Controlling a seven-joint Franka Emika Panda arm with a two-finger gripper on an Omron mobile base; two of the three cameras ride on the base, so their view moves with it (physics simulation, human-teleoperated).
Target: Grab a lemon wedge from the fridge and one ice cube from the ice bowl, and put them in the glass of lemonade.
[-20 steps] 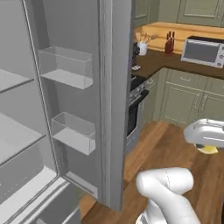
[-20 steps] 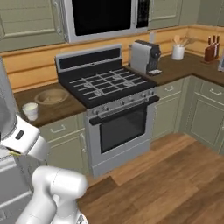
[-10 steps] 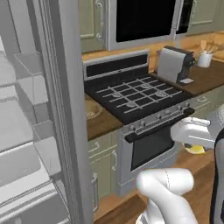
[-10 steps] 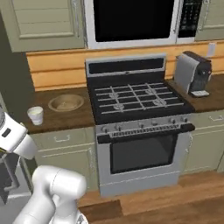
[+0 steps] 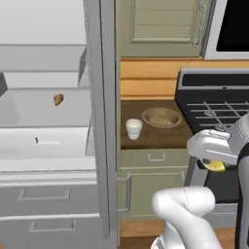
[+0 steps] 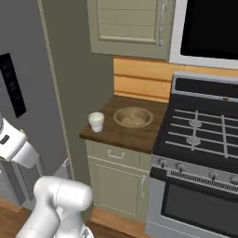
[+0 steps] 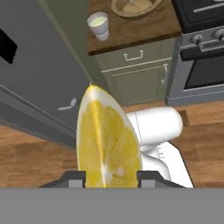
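Tool (image 7: pixel 109 175) clamped on lemon wedge (image 7: pixel 107 140), wedge upright between fingertips, cut face toward camera.

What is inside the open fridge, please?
On a white shelf of the fridge lies one small brown lump. Below are grey drawers, shut, so their contents are hidden. The fridge's grey door covers part of the inside.

Brushed grey metal fridge (image 5: pixel 104 121), dark wooden surface (image 6: pixel 135 131), matt painted cabinet fronts (image 6: pixel 116 181), warm plank floor (image 7: pixel 26 162), glossy wet-looking lemon wedge (image 7: pixel 108 142).
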